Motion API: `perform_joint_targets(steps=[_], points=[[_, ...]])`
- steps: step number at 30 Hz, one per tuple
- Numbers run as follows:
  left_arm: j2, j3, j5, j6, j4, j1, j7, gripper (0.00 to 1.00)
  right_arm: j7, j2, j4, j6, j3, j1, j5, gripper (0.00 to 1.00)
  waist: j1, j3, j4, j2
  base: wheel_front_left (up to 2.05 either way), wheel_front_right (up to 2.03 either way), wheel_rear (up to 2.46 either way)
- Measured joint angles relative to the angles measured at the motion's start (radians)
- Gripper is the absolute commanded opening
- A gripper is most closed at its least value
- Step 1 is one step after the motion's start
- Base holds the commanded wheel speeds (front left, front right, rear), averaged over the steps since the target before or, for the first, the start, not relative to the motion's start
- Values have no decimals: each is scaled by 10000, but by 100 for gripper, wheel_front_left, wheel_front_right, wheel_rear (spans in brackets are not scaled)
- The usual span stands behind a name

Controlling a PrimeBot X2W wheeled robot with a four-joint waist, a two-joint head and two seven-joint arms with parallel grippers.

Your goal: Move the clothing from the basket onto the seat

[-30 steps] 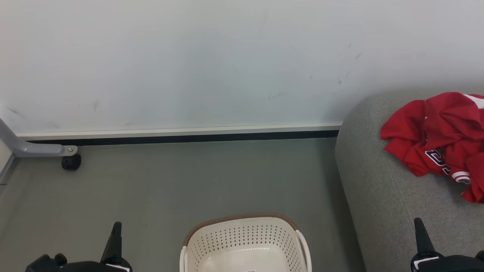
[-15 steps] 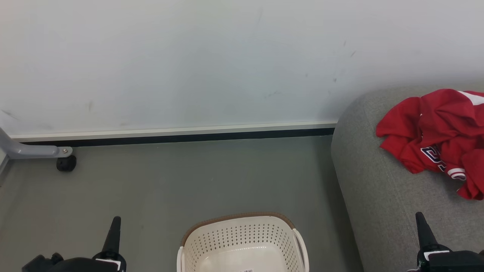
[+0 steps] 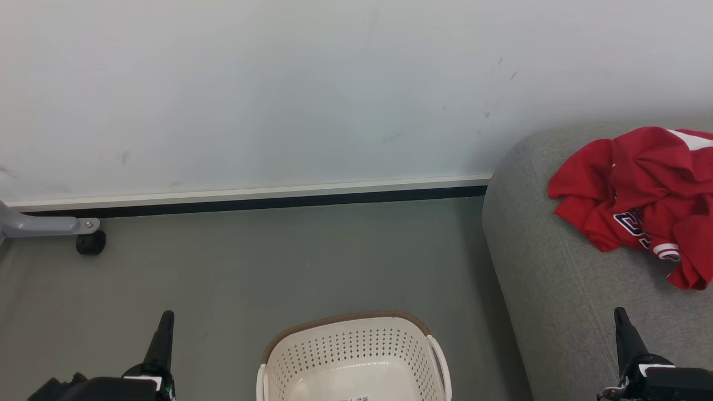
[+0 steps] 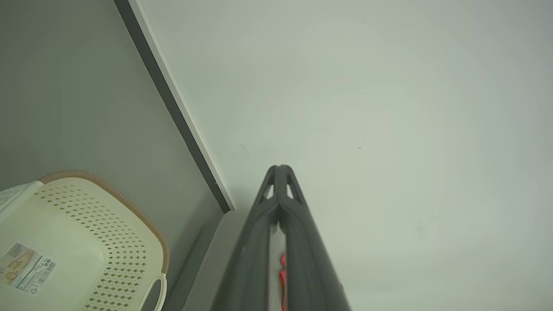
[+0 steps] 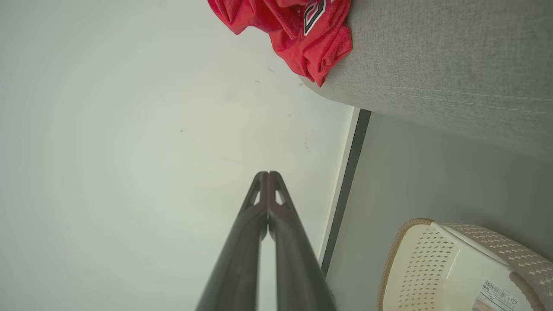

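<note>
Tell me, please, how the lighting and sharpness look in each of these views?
Head view: soft, even light, no glare or hard shadows; the clothing on the seat is crisp. Left wrist view: the left gripper, near the lens, looks soft; the wall dims slightly toward the corners. Right wrist view: the right gripper likewise soft, the seat's weave sharp.

Open floor (image 3: 289, 262) lies between basket (image 3: 345, 321), wall (image 3: 278, 94) and seat (image 3: 557, 312); a caster (image 3: 90, 243) stands far left.

Both arms low, tools pointing forward.
The left tool (image 3: 165, 322) and right tool (image 3: 620, 317) sit at the lower corners of the head view, each with its tips pressed together.
</note>
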Motion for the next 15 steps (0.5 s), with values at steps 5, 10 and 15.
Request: perform_joint_targets(steps=[5, 10, 15], points=[[-29, 138, -477, -84, 29, -61, 123, 0, 98, 52, 73, 86, -111, -130, 445, 0, 0, 13, -40, 0, 0, 0, 0], [-109, 228, -966, -173, 71, -188, 255, 0, 253, 104, 171, 184, -236, -194, 961, 0, 0, 27, -81, 0, 0, 0, 0], [-109, 238, -974, -173, 79, -188, 255, 0, 253, 111, 171, 198, -236, -269, 961, 0, 0, 27, -81, 0, 0, 0, 0]])
